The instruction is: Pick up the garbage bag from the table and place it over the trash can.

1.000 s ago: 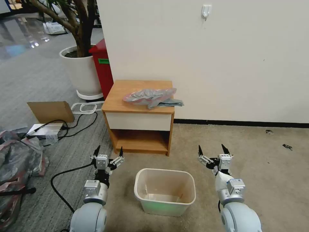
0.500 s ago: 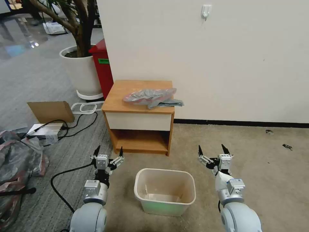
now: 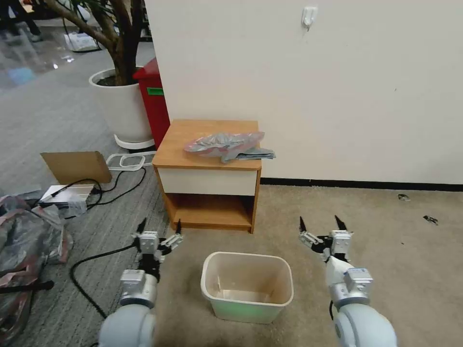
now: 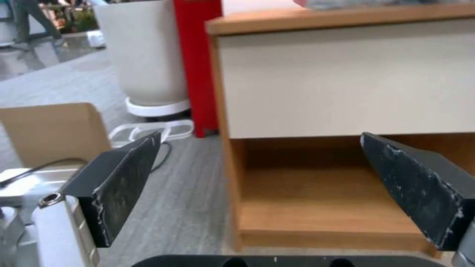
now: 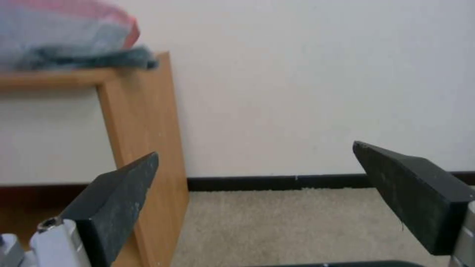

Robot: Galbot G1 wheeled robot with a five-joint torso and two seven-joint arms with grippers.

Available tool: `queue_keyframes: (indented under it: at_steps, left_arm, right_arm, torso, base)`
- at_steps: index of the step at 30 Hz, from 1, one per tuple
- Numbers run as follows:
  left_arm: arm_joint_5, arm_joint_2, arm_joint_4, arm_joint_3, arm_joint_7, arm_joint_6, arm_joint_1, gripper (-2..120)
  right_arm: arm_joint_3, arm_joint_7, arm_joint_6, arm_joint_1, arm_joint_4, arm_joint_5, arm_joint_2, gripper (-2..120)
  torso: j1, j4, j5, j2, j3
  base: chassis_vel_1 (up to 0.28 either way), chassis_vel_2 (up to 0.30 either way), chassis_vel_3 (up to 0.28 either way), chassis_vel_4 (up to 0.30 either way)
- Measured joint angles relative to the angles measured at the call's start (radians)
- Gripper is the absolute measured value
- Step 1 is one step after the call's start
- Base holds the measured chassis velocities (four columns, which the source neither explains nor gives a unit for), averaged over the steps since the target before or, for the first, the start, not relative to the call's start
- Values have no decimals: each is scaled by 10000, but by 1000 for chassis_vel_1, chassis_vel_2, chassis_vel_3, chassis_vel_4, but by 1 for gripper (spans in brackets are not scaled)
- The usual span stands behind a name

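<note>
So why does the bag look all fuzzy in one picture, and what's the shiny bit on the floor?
In the right wrist view the garbage bag on the table is soft and out of focus, while the black fingers look sharper. In the head view the bag's wrinkles show clearly, and the glossy floor far back on the left mirrors light as pale glare.

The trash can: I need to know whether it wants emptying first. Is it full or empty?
Empty and unlined. The head view looks into the upright trash can and shows bare walls and floor; the garbage bag lies crumpled on the table.
</note>
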Motion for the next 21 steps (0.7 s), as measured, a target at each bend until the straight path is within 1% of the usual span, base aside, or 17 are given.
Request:
queue_keyframes:
  at_steps: [1, 4, 5, 7, 8, 10, 11, 13, 14, 15, 17, 19, 21]
  left_arm:
    - [0, 0, 0, 0, 0, 0, 0, 100]
    - [-688, 541, -1035, -354, -296, 688, 592, 100]
    - [-688, 541, -1035, -354, -296, 688, 592, 100]
    - [-1168, 918, -1762, -613, -508, 1168, 1012, 100]
    - [-1345, 1056, -2034, -703, -582, 1346, 1158, 100]
    - [-1410, 1103, -2123, -732, -607, 1406, 1207, 100]
    - [-1748, 1369, -2637, -916, -755, 1750, 1502, 100]
    - [-2162, 1699, -3247, -1135, -932, 2161, 1859, 100]
    - [-2162, 1699, -3247, -1135, -932, 2161, 1859, 100]
    - [-2358, 1856, -3425, -1239, -1013, 2351, 2029, 100]
    - [-2685, 2109, -3506, -1406, -1161, 2696, 2316, 100]
    - [-2744, 2155, -3515, -1441, -1190, 2754, 2362, 100]
    - [-2788, 2185, -3520, -1464, -1207, 2798, 2393, 100]
  right_arm:
    - [0, 0, 0, 0, 0, 0, 0, 100]
    - [255, 217, -573, -578, 1167, 467, 34, 100]
    - [255, 217, -573, -578, 1167, 467, 34, 100]
    - [406, 404, -988, -985, 1975, 834, 52, 100]
    - [289, 496, -1162, -1131, 2195, 1039, 60, 100]
    - [255, 505, -1189, -1151, 2216, 1071, 61, 100]
    - [82, 581, -1324, -1241, 2282, 1231, 62, 100]
    - [-54, 598, -1351, -1246, 2270, 1268, 50, 100]
    - [-54, 598, -1351, -1246, 2270, 1268, 50, 100]
    - [-125, 601, -1352, -1234, 2233, 1275, 38, 100]
    - [-235, 613, -1345, -1157, 2120, 1360, 9, 100]
    - [-278, 625, -1335, -1075, 2050, 1516, -16, 100]
    - [-369, 850, -1334, -678, 1845, 2634, -158, 100]
  torso:
    - [0, 0, 0, 0, 0]
    - [0, 0, 1, 0, 0]
    - [0, 0, 1, 0, 0]
    - [0, -1, 0, 1, 0]
    - [-1, -1, -4, 1, -1]
    - [0, -1, -3, 1, -1]
    - [0, 0, 5, 1, 0]
    - [0, 1, 2, 0, 0]
    - [0, 1, 2, 0, 0]
    - [0, 0, 6, 1, -1]
    - [-1, 0, 2, 1, 0]
    - [-1, 1, 1, 1, 0]
    - [-1, -1, 1, 1, 0]
  base:
    - [0, 0, 0, 0]
    - [0, 0, 0, 0]
    - [0, 0, 0, 0]
    - [0, 0, 0, 0]
    - [0, 0, 0, 0]
    - [0, 0, 0, 0]
    - [0, 0, 0, 0]
    - [0, 0, 0, 0]
    - [0, 0, 0, 0]
    - [0, 0, 0, 0]
    - [0, 0, 0, 0]
    - [0, 0, 0, 0]
    - [0, 0, 0, 0]
